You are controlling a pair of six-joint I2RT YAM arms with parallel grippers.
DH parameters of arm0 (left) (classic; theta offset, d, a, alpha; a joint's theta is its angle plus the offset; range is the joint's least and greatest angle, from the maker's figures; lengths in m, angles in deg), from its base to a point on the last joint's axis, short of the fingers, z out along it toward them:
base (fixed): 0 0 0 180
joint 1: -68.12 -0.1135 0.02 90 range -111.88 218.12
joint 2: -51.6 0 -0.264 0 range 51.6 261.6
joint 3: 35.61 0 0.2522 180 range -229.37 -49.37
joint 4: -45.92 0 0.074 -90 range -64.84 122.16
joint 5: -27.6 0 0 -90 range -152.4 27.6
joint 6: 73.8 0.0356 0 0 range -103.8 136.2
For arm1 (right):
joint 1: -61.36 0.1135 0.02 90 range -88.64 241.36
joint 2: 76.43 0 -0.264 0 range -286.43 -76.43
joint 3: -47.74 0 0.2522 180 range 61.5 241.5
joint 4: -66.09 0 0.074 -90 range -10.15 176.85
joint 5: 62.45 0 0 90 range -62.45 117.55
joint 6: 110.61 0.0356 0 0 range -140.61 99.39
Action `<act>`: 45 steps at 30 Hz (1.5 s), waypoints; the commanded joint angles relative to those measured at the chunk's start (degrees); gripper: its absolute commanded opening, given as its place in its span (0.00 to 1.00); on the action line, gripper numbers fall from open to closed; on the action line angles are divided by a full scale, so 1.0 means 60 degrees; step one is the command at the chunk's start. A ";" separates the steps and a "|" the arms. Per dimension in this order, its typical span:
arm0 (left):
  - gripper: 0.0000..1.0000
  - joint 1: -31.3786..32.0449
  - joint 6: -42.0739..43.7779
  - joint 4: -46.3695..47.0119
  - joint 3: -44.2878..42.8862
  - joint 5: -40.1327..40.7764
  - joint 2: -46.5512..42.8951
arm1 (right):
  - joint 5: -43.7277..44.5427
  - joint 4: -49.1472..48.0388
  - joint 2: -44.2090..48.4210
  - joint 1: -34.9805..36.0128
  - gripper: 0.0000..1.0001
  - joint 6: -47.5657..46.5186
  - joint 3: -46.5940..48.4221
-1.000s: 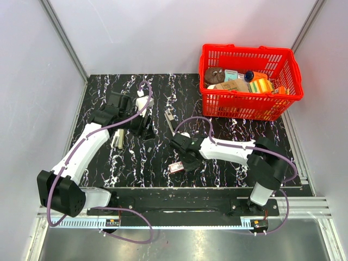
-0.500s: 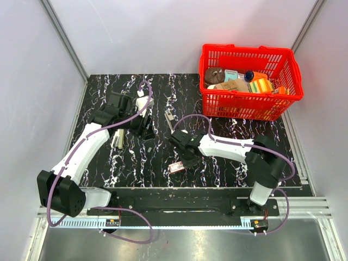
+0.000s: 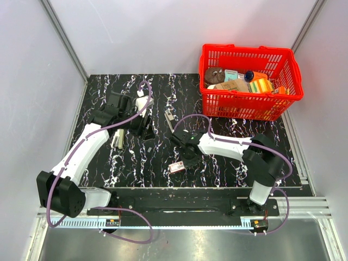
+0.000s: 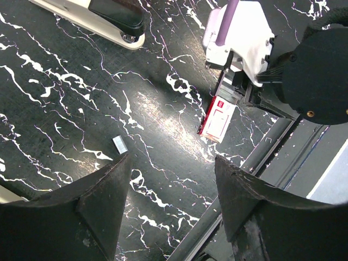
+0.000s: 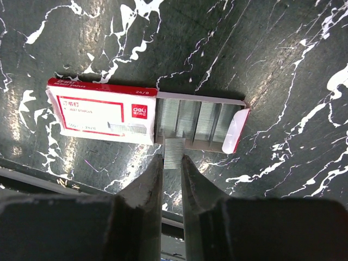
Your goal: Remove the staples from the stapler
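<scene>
Fig.: stapler lies on table betw. the arms, touched by neither. Right gripper, nearly closed, pinches a staple strip over staple box. Left gripper gapes wide, empty. We judge stapler light, stiff, slick, so pinch across mid-body.

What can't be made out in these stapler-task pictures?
Cream-and-black desk stapler: left wrist view, cut by top edge; top view, too small to show staples.
Red plastic basket: top view, its mesh wall hides lower contents.
Red-and-white cardboard staple box: right wrist view, fine print blurred.
Silver staple strip: right wrist view, near end hidden between right claw's fingers.
</scene>
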 commanded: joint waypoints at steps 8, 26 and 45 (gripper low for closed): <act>0.66 -0.0030 0.0238 0.0080 0.0035 0.0006 -0.0417 | -0.0270 -0.0190 -0.0282 -0.0060 0.00 -0.0136 0.0401; 0.66 -0.0030 0.0297 0.0065 0.0123 -0.0038 -0.0593 | -0.0343 -0.0190 -0.0443 -0.0074 0.24 -0.0194 0.0518; 0.67 -0.0030 0.0370 -0.0081 0.0079 -0.0184 -0.0578 | -0.0299 -0.0029 0.1196 -0.0074 0.35 0.0215 0.0475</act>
